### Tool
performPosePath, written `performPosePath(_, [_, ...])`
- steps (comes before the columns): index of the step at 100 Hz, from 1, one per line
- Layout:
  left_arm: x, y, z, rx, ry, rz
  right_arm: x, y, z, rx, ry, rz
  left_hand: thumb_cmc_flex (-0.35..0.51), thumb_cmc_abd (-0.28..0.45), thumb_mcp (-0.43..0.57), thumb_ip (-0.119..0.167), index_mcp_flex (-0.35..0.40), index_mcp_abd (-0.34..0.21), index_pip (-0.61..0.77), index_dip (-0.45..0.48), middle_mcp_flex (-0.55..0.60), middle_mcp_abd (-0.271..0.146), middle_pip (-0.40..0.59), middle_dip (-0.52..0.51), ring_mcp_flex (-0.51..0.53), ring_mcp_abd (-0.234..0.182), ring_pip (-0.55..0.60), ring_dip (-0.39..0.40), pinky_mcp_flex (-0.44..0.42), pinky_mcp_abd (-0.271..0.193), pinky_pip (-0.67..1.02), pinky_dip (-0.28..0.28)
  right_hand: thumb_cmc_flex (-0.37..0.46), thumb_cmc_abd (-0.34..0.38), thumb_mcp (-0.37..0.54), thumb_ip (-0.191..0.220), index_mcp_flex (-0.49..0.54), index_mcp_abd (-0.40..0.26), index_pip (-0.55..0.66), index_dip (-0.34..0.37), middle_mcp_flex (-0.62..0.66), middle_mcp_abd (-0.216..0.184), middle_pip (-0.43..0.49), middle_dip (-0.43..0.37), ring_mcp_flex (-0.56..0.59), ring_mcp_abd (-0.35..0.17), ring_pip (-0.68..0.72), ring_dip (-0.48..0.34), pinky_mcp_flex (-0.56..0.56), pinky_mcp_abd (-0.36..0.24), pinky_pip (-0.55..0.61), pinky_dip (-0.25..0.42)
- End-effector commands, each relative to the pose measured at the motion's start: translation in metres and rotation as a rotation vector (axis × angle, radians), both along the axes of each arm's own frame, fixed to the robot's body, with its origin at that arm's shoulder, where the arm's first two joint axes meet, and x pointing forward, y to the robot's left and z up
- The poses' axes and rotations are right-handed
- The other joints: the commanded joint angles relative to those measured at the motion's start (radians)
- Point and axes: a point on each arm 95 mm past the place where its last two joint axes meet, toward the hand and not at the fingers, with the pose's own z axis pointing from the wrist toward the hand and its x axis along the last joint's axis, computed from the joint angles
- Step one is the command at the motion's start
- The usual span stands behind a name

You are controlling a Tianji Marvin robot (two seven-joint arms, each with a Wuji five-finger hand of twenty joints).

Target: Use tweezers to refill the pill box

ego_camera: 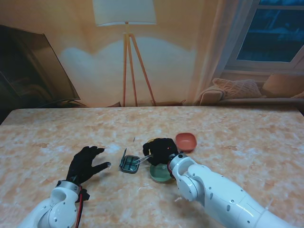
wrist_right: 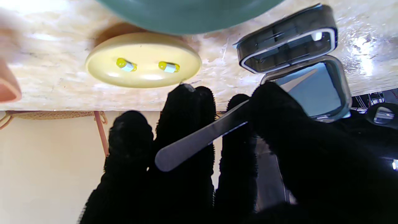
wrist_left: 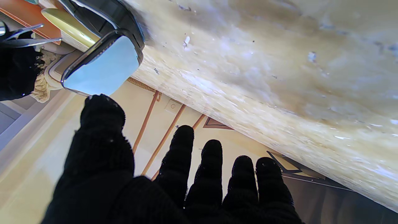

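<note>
The small dark pill box [ego_camera: 129, 163] lies with its lid raised, in the middle of the table between my two hands. My right hand [ego_camera: 161, 150] is shut on metal tweezers [ego_camera: 142, 160] whose tips reach over the box. In the right wrist view the tweezers [wrist_right: 199, 140] cross my fingers [wrist_right: 186, 109], beside the box [wrist_right: 289, 43] and its lid [wrist_right: 314, 90]. Two yellow-and-white capsules [wrist_right: 126, 64] [wrist_right: 169, 66] lie in a cream dish [wrist_right: 143, 62]. My left hand [ego_camera: 85, 164] is held open above the table, left of the box, its thumb [wrist_left: 102, 124] close to the lid [wrist_left: 102, 67].
A green dish [ego_camera: 160, 173] sits nearer to me than the right hand, partly under its wrist. An orange bowl [ego_camera: 186, 141] stands just right of the hand. The cream dish [ego_camera: 151, 141] peeks out beyond the fingers. The marbled table [ego_camera: 237, 128] spreads wide on both sides.
</note>
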Motion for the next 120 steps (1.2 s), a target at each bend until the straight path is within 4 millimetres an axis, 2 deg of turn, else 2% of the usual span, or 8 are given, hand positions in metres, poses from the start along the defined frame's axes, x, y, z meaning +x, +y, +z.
performPosePath(1, [-0.002,-0.002,-0.002,-0.002,0.012,-0.006,-0.005,-0.004,-0.002,-0.008,0.012,0.012,0.014,0.037,-0.019,0.024,0.019,0.001,-0.009,-0.003,0.001,-0.012,0.003,0.006,-0.015,-0.012,-0.001,0.006,-0.012,-0.034,0.001,0.009,0.026,-0.014,0.043,-0.002,0.024,-0.048,0.044,0.014,0.024,0.045,0.012,0.018,0.011,-0.06,0.021,-0.006,0.014,-0.054,0.021,0.014])
performPosePath(41, [0.002,-0.003,0.0,0.012,0.006,-0.028,-0.011,-0.055,0.014,-0.048,-0.015,0.005,0.01,0.029,-0.02,0.023,0.014,0.001,-0.012,-0.005,-0.003,-0.014,0.0,0.004,-0.016,-0.015,-0.004,0.004,-0.01,-0.035,-0.007,0.005,0.029,-0.01,0.038,0.0,0.054,-0.059,0.055,0.008,0.052,0.043,0.017,0.011,0.033,-0.067,0.028,0.008,0.031,-0.059,0.034,0.019])
performPosePath(68, [0.005,-0.007,0.001,0.013,-0.001,-0.041,-0.019,-0.085,0.01,-0.084,0.004,0.0,0.009,0.032,-0.019,0.023,0.015,0.0,-0.012,-0.005,-0.002,-0.015,0.0,0.004,-0.015,-0.016,-0.004,0.004,-0.01,-0.035,-0.01,0.003,0.022,-0.011,0.037,-0.001,0.052,-0.058,0.054,0.007,0.05,0.044,0.018,0.01,0.032,-0.065,0.026,0.015,0.031,-0.054,0.032,0.018])
performPosePath(88, [0.007,-0.01,0.0,0.011,-0.001,-0.049,-0.019,-0.096,0.001,-0.112,0.025,-0.005,0.009,0.031,-0.019,0.023,0.016,-0.001,-0.011,-0.005,-0.002,-0.016,0.0,0.004,-0.015,-0.016,-0.005,0.004,-0.009,-0.035,-0.009,0.004,0.014,-0.013,0.036,-0.002,0.039,-0.053,0.048,0.006,0.037,0.042,0.014,0.009,0.021,-0.062,0.017,0.018,0.024,-0.052,0.025,0.016])
performPosePath(120, [0.005,-0.01,0.001,0.015,0.002,-0.045,-0.011,-0.097,-0.009,-0.141,0.036,-0.015,0.007,0.03,-0.019,0.023,0.013,-0.002,-0.012,-0.006,-0.003,-0.016,0.0,0.004,-0.017,-0.016,-0.005,0.004,-0.01,-0.035,-0.011,0.003,0.002,-0.02,0.036,-0.004,0.014,-0.043,0.041,0.008,0.01,0.042,0.01,0.013,-0.002,-0.055,0.003,0.017,0.004,-0.046,0.008,0.009])
